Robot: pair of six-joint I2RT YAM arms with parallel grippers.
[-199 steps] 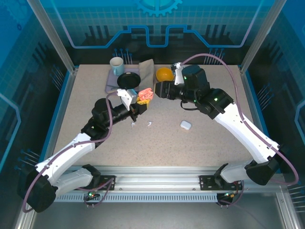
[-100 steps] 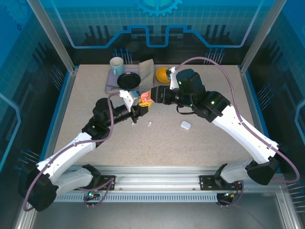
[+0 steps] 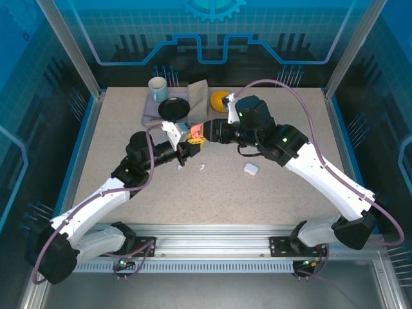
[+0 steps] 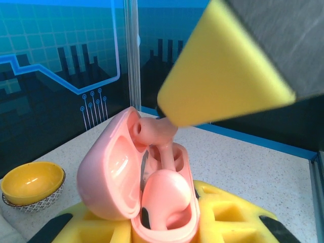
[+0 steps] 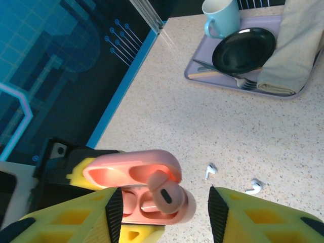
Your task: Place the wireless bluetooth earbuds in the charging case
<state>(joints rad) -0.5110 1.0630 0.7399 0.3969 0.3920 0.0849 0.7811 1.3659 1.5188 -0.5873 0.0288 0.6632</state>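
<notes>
One pink earbud (image 5: pixel 165 196) sits stem-hidden inside case (image 5: pixel 132 171)

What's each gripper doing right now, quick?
Left gripper: closed, holding the pink charging case, lid open.
Right gripper: open, straddling a pink earbud that sits in the case.
</notes>
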